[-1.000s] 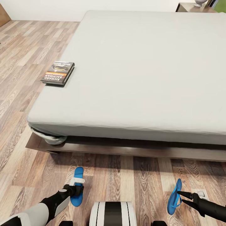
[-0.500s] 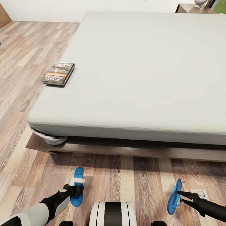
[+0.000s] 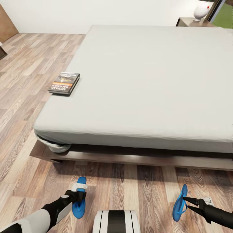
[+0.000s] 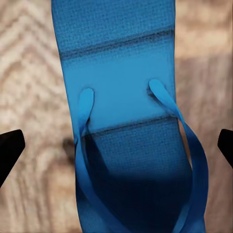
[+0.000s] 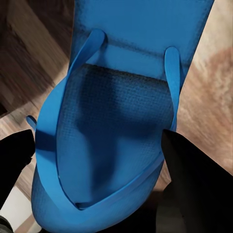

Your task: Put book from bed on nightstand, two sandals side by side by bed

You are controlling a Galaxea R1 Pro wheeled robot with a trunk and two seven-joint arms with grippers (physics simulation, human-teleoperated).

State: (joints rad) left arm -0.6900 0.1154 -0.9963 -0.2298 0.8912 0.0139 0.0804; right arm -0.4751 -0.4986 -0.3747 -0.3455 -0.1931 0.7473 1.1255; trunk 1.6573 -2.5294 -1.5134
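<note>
Near the foot of the bed [image 3: 145, 84], on wood-plank floor [image 3: 129, 184]:

- Left sandal [image 3: 78, 198]: blue, flat on the floor, sole down, toe away from the bed frame. Left gripper [image 3: 78, 195] directly above it; in the left wrist view fingers [image 4: 10, 148] spread wide to either side of the sandal [image 4: 124, 126], clear of its edges. Claw released, grasping nothing.
- Right sandal [image 3: 180, 203]: blue, tipped up on edge, raised off the floor. Right gripper [image 3: 185, 201] clenched on it; in the right wrist view dark fingers [image 5: 187, 170] pressed against both sides of the sole [image 5: 121, 121].
- Sandals well apart, robot's base [image 3: 116, 221] between them.
- Book [image 3: 64, 83]: flat on the grey mattress near its left edge, cover up.
- Nightstand [image 3: 191, 22]: beyond the far right corner of the bed, white rounded object [image 3: 201, 12] on top.
</note>
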